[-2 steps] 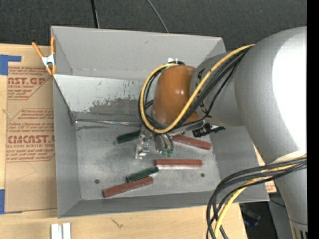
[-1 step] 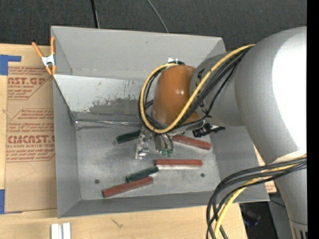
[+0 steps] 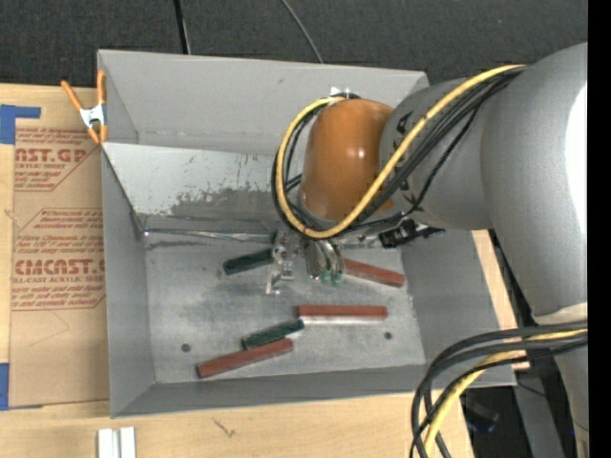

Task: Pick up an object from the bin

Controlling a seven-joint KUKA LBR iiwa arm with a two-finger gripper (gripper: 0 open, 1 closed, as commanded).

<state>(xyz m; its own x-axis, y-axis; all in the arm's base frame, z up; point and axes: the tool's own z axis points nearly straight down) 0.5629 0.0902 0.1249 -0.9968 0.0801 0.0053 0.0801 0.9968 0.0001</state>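
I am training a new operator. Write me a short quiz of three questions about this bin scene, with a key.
1. True or false: a dark green stick lies just left of the gripper in the view.
2. What lies just right of the gripper? A) a red-brown stick B) a blue ball C) a yellow cup
3. Fill in: the cover on the arm's wrist is ___.
Key: 1 true; 2 A; 3 orange.

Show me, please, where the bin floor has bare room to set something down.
The widest bare patch of the bin floor is on the left, between the left wall and the upper green stick. A smaller one is at the lower right, beyond the red-and-white stick. The middle is crowded: the gripper and sticks round it.
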